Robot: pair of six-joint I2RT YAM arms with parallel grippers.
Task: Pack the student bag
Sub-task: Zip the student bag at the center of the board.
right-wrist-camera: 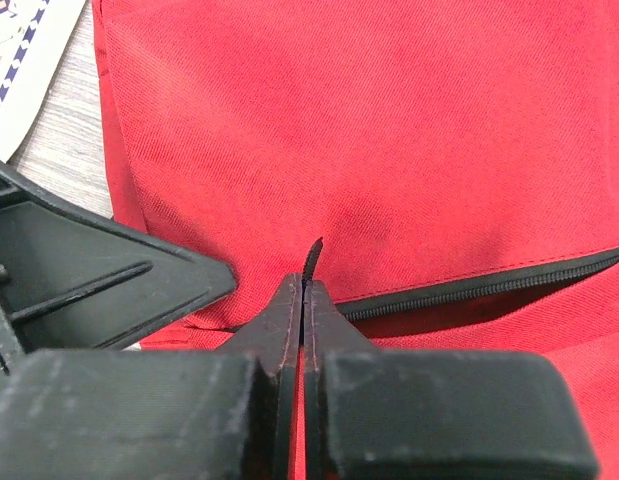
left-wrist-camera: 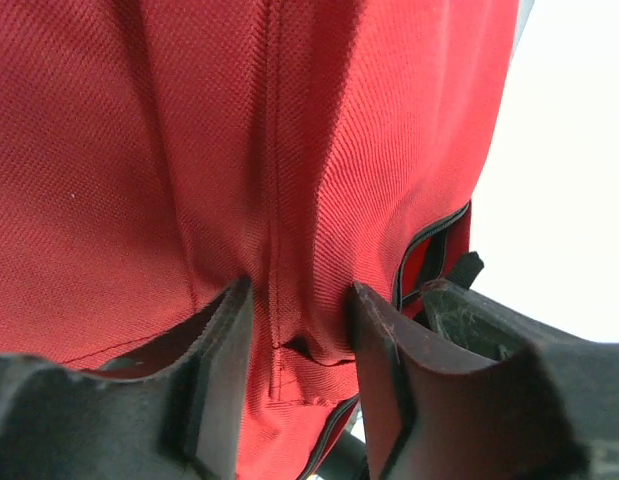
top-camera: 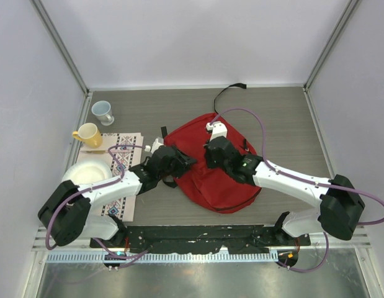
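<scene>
The student bag, a red backpack with black zipper trim, lies in the middle of the table. My left gripper is at its left edge; in the left wrist view its fingers stand a little apart with a thick fold of the bag's red fabric pressed between them. My right gripper is over the bag's upper middle. It is shut on a black zipper pull at the left end of the black zipper. The zipper is slightly parted.
A patterned flat sheet lies left of the bag, with a white bowl on it. A yellow mug and a white mug stand at the back left. A black strap trails behind the bag.
</scene>
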